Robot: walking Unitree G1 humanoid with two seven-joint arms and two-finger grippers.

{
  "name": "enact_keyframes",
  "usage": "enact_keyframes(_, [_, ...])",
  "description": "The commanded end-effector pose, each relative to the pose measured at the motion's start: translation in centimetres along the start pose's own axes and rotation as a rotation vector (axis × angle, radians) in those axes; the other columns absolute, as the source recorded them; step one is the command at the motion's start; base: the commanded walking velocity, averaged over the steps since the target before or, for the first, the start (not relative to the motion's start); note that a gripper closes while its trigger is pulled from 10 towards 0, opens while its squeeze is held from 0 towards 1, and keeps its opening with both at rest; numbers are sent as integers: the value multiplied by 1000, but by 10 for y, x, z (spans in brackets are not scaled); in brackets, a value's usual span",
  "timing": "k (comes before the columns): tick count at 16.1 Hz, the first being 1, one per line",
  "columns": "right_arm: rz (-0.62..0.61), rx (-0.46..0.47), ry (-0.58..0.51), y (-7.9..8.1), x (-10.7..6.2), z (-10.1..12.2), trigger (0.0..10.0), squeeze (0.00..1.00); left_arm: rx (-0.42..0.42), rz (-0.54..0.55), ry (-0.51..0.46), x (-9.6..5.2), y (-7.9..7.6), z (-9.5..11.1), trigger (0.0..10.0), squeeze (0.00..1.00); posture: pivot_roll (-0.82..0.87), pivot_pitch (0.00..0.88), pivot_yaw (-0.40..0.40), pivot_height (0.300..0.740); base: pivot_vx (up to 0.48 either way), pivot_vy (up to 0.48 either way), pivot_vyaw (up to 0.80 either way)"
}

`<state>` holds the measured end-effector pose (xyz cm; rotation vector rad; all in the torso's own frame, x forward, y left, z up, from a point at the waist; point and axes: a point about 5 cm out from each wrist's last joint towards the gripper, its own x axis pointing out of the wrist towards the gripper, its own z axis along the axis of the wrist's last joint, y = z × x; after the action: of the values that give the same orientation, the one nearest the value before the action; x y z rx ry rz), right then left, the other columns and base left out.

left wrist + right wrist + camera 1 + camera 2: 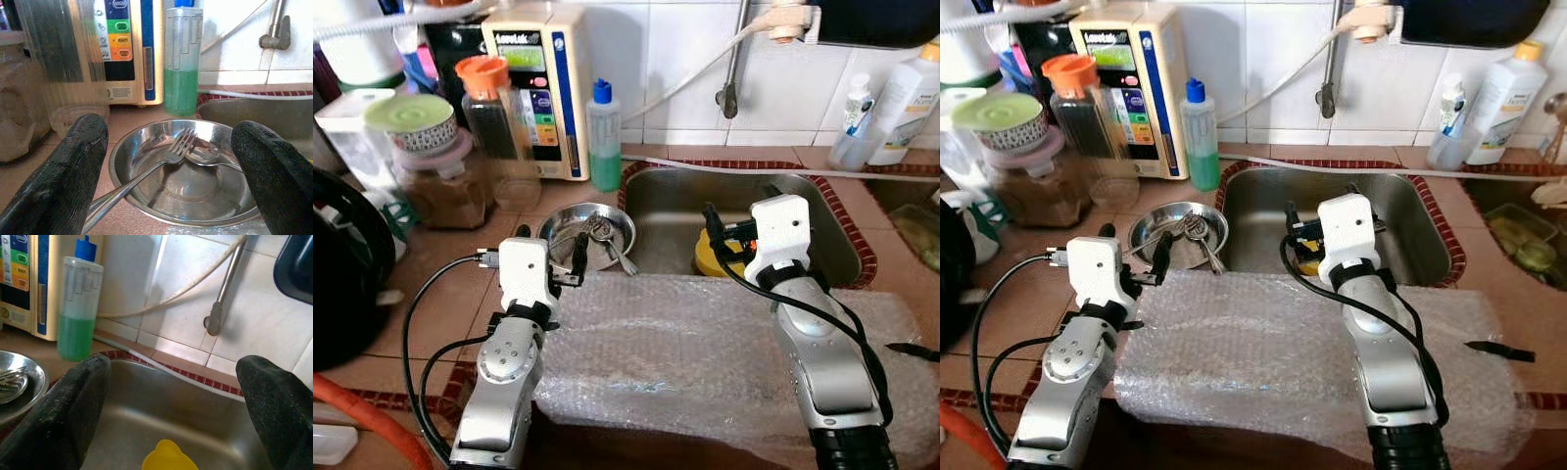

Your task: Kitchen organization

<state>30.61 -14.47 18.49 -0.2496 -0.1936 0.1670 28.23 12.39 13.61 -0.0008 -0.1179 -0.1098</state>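
A shallow steel bowl (570,227) sits on the tiled counter just left of the sink (822,230). A fork (166,159) and a spoon (205,154) lie in it, the fork's handle sticking out over the rim. My left gripper (551,245) is open at the bowl's near edge, one finger on each side of it, holding nothing. Over the sink's front edge my right gripper (739,213) is open and empty. Below it in the basin lies a yellow object (168,458), partly hidden by the arm.
A bubble wrap sheet (685,343) covers the counter's front under both arms. A green soap bottle (603,137), a water machine (543,83) and jars (435,157) stand behind the bowl. Bottles (901,98) stand at the back right. A black utensil (913,349) lies on the right.
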Motion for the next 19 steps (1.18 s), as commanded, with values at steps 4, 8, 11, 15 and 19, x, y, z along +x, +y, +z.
enact_keyframes(4, [45,-3,5,4,5,3,10000,0,-12,25,-10,3,0,0,10000,0,-212,27,-19,740,0,0,0])
enact_keyframes(8, [39,5,-5,6,7,4,10000,0,-9,25,-16,4,1,1,10000,0,-216,22,4,740,0,0,0])
enact_keyframes(11, [29,23,-4,8,6,2,10000,0,20,72,-40,11,12,7,10000,0,-223,21,29,740,0,0,0])
enact_keyframes(15, [45,35,5,11,2,-1,10000,0,-55,189,-9,13,30,5,10000,0,-230,23,37,740,0,0,0])
enact_keyframes(19, [62,39,3,14,1,-1,10000,0,-225,260,99,8,36,-13,10000,0,-237,22,45,740,0,0,0])
